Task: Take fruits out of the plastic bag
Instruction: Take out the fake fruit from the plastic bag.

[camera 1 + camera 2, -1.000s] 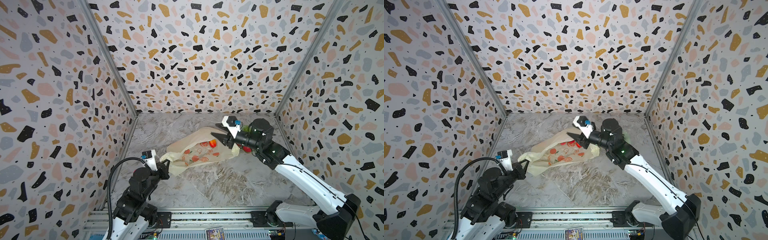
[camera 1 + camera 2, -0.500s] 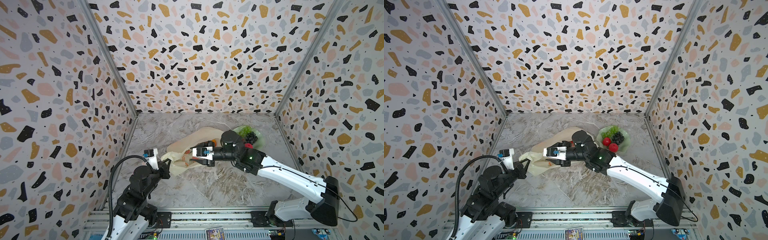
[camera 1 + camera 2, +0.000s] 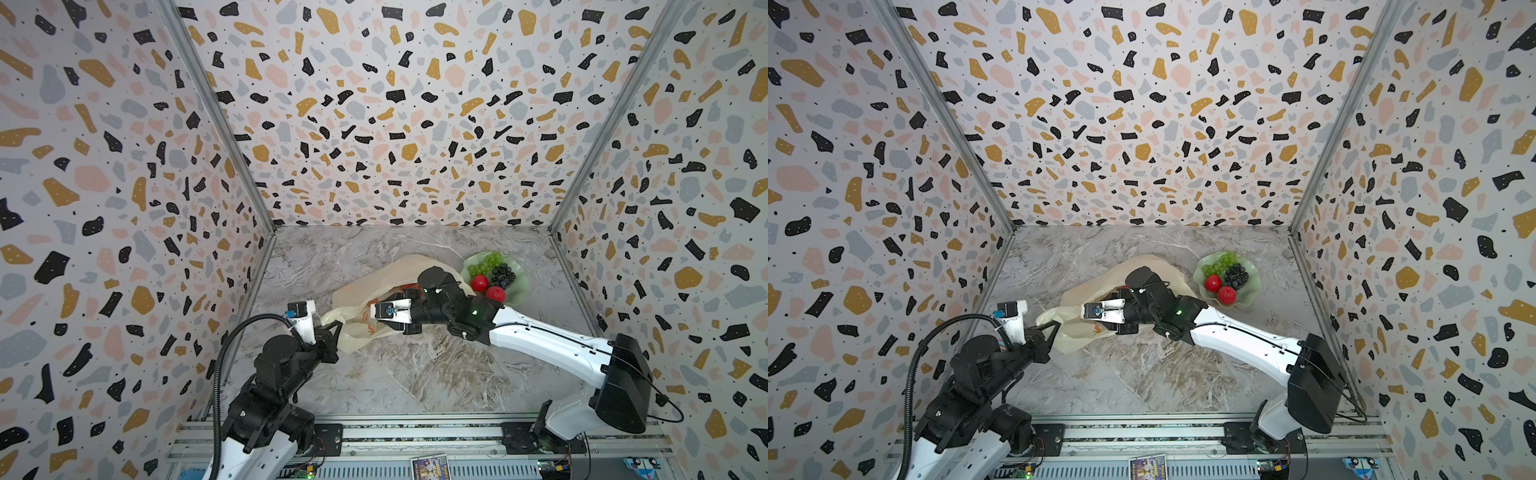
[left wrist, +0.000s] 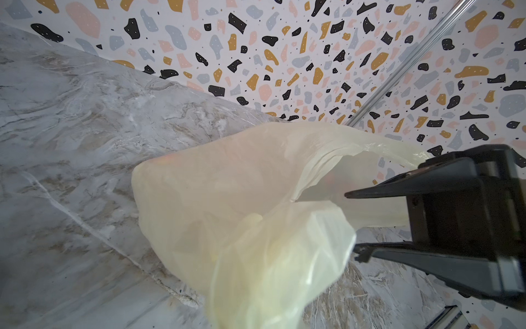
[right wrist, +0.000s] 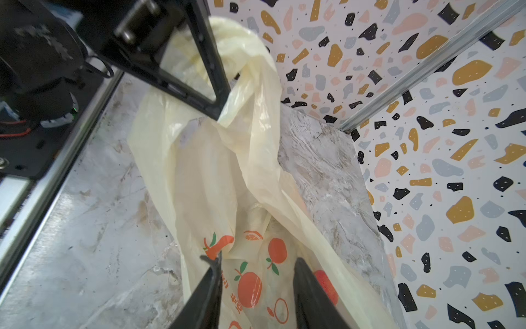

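While the left pincer (image 3: 337, 328) is clenching one bag (image 3: 353, 296), the right pincer (image 5: 256, 265) is gaping; four fruits (image 3: 495, 294) are lying in a dish (image 3: 521, 286).

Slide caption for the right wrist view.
Right gripper open at the plastic bag, left gripper pinching its bunched end, red fruit inside.

Our left arm (image 3: 286, 361) and right arm (image 3: 548, 345) wear white shells with black joints; a ribbed black cable (image 3: 219, 374) hangs beside the left arm.

High stereo pair, wrist cameras near plastic bag (image 4: 242, 213)
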`<state>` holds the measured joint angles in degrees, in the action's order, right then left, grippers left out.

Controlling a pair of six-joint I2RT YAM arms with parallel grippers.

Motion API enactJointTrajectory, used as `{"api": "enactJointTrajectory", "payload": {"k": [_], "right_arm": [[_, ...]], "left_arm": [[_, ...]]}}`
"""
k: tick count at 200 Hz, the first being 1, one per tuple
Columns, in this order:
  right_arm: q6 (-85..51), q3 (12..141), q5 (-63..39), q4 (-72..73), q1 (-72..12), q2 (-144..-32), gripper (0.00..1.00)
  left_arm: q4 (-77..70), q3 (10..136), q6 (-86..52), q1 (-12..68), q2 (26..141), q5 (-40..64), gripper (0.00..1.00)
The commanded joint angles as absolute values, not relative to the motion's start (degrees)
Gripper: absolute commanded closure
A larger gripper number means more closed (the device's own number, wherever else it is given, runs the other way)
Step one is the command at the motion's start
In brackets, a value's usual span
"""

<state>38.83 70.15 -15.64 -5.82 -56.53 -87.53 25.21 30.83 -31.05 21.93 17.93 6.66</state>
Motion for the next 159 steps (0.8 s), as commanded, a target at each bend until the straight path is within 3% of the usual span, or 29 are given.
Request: {"api": "enactJointTrajectory", "payload": {"k": [1, 72, 159], "right_arm": [[40.7, 70.3, -11.2, -4.7, -56.1, -89.2, 0.61], [41.4, 63.2, -7.3, 3.6, -49.7, -91.0, 0.61], [38.3, 65.1, 14.2, 12.1, -47.6, -102.8, 0.53]], "left_arm": [[25.6, 32.0, -30.4, 22.1, 16.8, 7.1, 0.97], [26.0, 31.3, -30.7, 22.1, 15.8, 6.5, 0.97], [25.6, 31.0, -30.4, 22.1, 15.7, 7.0, 0.98]]}}
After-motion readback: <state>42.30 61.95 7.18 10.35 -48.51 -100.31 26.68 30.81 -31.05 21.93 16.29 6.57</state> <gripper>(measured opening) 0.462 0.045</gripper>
